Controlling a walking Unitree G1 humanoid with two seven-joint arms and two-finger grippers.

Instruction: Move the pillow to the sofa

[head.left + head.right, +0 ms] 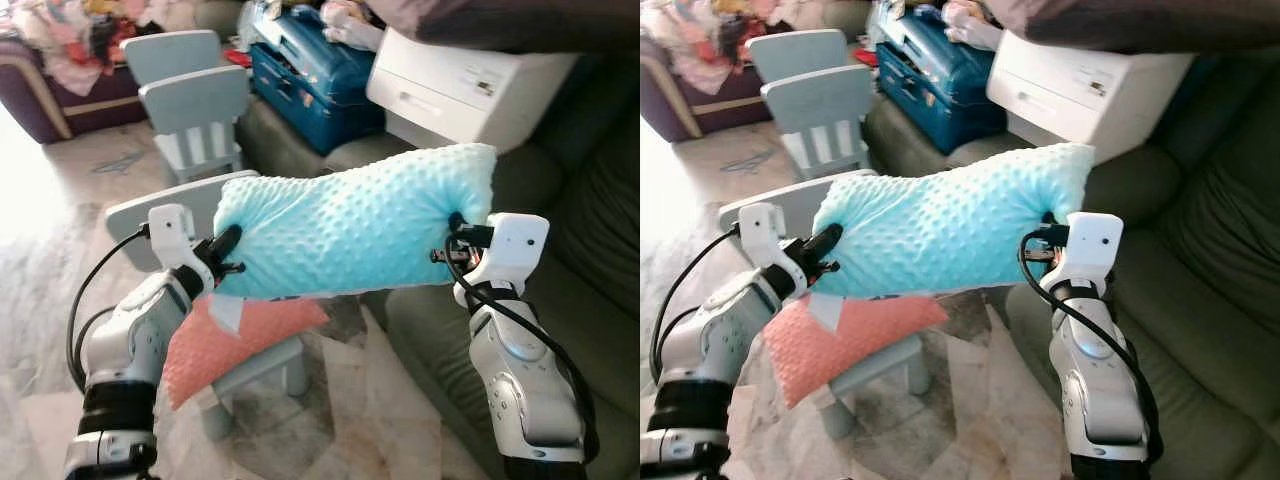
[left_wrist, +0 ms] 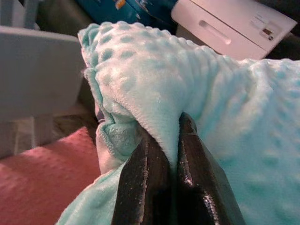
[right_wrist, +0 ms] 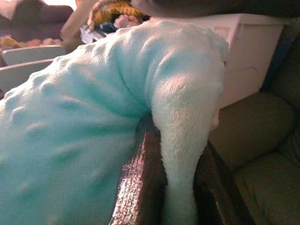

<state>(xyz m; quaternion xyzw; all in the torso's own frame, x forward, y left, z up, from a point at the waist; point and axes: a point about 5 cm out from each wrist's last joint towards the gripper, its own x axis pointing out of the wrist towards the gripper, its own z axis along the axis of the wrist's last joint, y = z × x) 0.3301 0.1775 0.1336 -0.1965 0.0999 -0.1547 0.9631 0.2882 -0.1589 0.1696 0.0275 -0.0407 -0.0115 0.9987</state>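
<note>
Pillow [image 1: 355, 225]: turquoise, dotted plush, held in the air between both arms, above a small grey chair [image 1: 255, 365] and beside the dark green sofa [image 1: 580, 300].
Left gripper [image 1: 228, 252]: fingers [image 2: 140, 187] clenched on a fold of the pillow's left end.
Right gripper [image 1: 457, 232]: fingers [image 3: 140, 178] pinching the pillow's right end.
Pink cushion [image 1: 235, 340]: lying on the chair seat, under the pillow.
White printer [image 1: 465, 85]: on the sofa behind.

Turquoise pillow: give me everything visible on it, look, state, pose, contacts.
The turquoise pillow is a soft, oblong cushion in plush fabric covered with raised dots. It hangs lifted in the air, roughly level, its right end slightly higher, above a pink pillow on a small chair and beside the green sofa. The left gripper pinches a fold at one end, the right gripper pinches the other. Nothing else touches it.
</note>
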